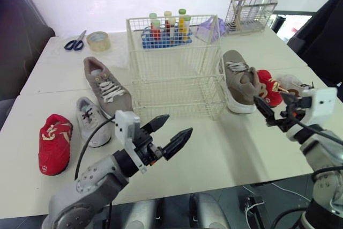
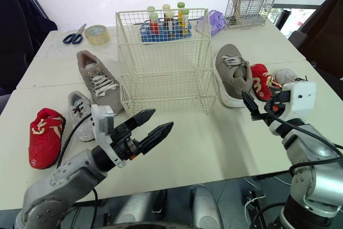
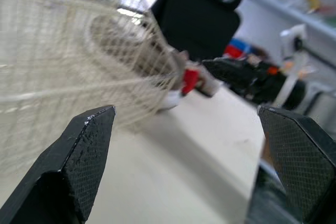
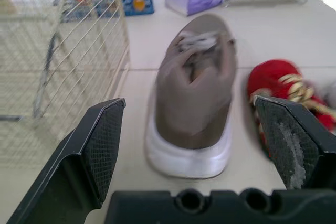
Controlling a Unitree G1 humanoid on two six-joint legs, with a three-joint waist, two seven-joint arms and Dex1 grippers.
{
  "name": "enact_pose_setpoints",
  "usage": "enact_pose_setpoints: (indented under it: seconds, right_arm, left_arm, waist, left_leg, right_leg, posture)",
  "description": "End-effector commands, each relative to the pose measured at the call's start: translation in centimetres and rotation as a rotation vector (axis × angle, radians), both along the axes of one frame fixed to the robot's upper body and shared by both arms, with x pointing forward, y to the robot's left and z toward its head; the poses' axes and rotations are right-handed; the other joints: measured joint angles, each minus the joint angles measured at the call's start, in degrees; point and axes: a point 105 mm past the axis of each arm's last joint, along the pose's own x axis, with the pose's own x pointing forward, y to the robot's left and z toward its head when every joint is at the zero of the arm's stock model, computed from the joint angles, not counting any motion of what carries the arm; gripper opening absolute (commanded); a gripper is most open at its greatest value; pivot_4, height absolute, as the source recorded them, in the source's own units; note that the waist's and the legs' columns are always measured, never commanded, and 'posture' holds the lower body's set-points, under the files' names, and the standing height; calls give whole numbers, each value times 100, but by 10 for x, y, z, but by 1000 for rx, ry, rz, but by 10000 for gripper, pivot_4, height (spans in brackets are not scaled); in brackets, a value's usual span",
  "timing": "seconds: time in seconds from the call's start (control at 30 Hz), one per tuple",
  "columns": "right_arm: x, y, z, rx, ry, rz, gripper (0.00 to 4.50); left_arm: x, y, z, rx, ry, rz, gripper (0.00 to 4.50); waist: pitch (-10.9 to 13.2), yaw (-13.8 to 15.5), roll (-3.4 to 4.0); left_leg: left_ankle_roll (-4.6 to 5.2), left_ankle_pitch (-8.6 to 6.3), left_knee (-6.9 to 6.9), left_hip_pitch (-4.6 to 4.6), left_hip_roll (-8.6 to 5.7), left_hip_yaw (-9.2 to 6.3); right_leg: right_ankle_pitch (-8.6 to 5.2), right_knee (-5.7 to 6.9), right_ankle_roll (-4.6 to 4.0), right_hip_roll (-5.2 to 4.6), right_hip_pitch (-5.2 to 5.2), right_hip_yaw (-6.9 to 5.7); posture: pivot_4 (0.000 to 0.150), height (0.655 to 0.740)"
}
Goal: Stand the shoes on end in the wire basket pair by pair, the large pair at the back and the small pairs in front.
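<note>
Shoes are lying on the pale table [image 1: 225,148] to either side of the wire basket [image 1: 177,68], all resting on their soles. At the far left a small red shoe [image 1: 55,143] is sitting near the front edge; just beside it a small grey shoe [image 1: 92,119] is lying; behind that a large brown shoe [image 1: 107,87] is stretching at an angle, its toe coming close to the basket's front left corner. Scissors [image 1: 75,41] and a roll of tape [image 1: 99,40] are sitting well back on that side.

The left gripper [image 1: 178,124] is hovering over bare table in front of the basket; its two black fingers are spreading wide apart and gripping nothing.

The basket is standing in the middle of the table; a blue rack of tubes [image 1: 166,33] is showing through its wires from behind; a purple pouch [image 1: 211,28] and a wire holder [image 1: 249,12] with wooden sticks are standing further back to the right.

Just beside the basket's right wall a second large brown shoe [image 1: 239,81] is lying; a second red shoe [image 1: 269,87] is lying close beside it, and a pale grey shoe [image 1: 292,84] is lying just beyond.

The right gripper [image 4: 189,103] is hanging in front of these shoes, aiming at the brown one; its fingers are standing wide apart and holding nothing, clear of the shoe.
</note>
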Motion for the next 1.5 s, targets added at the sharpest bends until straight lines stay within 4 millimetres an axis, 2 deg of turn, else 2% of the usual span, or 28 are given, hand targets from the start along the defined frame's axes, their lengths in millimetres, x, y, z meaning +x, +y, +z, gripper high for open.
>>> enact_pose_setpoints:
  seconds: [0.03,0.13,0.3,0.63,0.77,0.97,1.13,1.23,1.33,1.5]
  right_arm:
    - [2,11,0,-2,-38,17,42605]
    - [10,17,-6,6,-38,18,42605]
    - [36,16,-14,26,-42,-33,42605]
    - [60,-7,-20,144,-43,-146,42605]
    - [67,-7,-22,147,-27,-109,42605]
    - [94,-7,-20,175,-9,-74,42605]
    - [109,-10,-27,228,27,-90,42605]
    - [113,-6,-21,219,-15,-51,42605]
    - [108,2,-18,173,-45,15,42605]
    - [98,1,-15,87,-102,7,42605]
  left_arm:
    - [-8,-3,-1,54,-65,-1,45000]
    - [-10,-3,-9,78,-67,12,45000]
    - [-8,-8,-8,49,-79,7,45000]
    - [-10,-6,-10,67,-79,-6,45000]
    - [-10,-6,-14,79,-74,-5,45000]
    - [-8,-8,-15,90,-80,-3,45000]
    - [-8,-9,-19,93,-69,-2,45000]
    - [-9,-9,-20,94,-61,2,45000]
    - [-10,-7,-22,91,-49,8,45000]
    - [-11,-6,-24,82,-37,10,45000]
  waist:
    - [-3,-9,1]
    - [-5,-18,6]
    - [-6,-9,6]
    - [-6,-17,8]
    - [-6,-10,9]
    - [-6,-41,10]
    - [-6,-21,9]
    - [-6,-17,10]
    - [-6,-23,10]
    - [-5,-15,11]
  left_leg:
    - [4,-2,-1,1,0,0]
    - [18,-12,-9,-1,0,0]
    - [18,-12,-11,-8,1,1]
    - [20,-11,-10,-8,1,0]
    - [24,-9,-12,-8,1,0]
    - [34,-5,-6,-7,1,1]
    - [37,-3,-8,-7,1,2]
    - [38,-4,-7,-7,1,2]
    - [39,-4,-4,-7,1,2]
    - [41,-5,-11,-8,3,1]
  right_leg:
    - [0,-10,1,0,4,-1]
    - [1,-28,2,-1,5,-2]
    - [2,-31,2,-2,-2,-5]
    - [3,-32,4,0,0,-7]
    - [3,-32,5,0,-1,-8]
    - [3,-32,5,0,3,-8]
    - [5,-32,7,-1,3,-10]
    - [5,-32,7,-1,4,-10]
    - [5,-32,8,-2,5,-9]
    - [5,-32,8,-2,0,-10]
  posture:
    - [1500,7400]
    - [1500,7400]
    - [1500,7400]
    - [1500,7400]
    - [1500,7400]
    - [1500,7400]
    - [1500,7400]
    - [1500,7400]
    - [1500,7400]
    - [1500,7400]
